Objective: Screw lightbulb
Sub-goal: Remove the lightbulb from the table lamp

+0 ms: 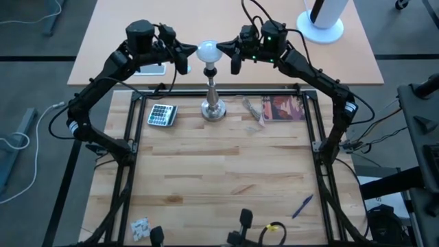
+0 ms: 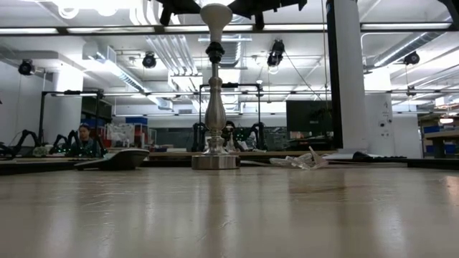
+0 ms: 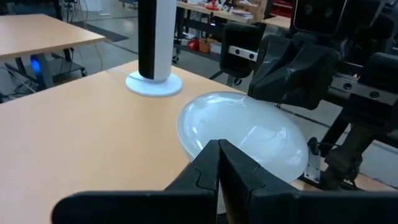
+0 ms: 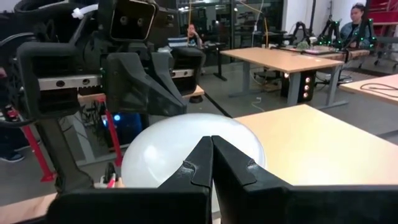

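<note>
The white lightbulb (image 1: 208, 50) sits upright with its base in the black socket (image 2: 214, 51) on top of the silver stand (image 1: 213, 103), which rests on its round foot at the table's far middle. My left gripper (image 1: 185, 63) is shut and level, just left of the bulb at its height. My right gripper (image 1: 235, 63) is shut and level, just right of it. Each wrist view looks past its shut fingertips at the bulb (image 3: 249, 134) (image 4: 161, 149) with the other arm behind it. The high view shows no gap between either gripper and the bulb.
A calculator (image 1: 162, 114) lies left of the stand's foot. A clear wrapper (image 1: 254, 110) and a dark red booklet (image 1: 285, 108) lie to its right. A blue pen (image 1: 302, 205) lies near the front right. A white cylinder on a round base (image 1: 322, 20) stands on the far table.
</note>
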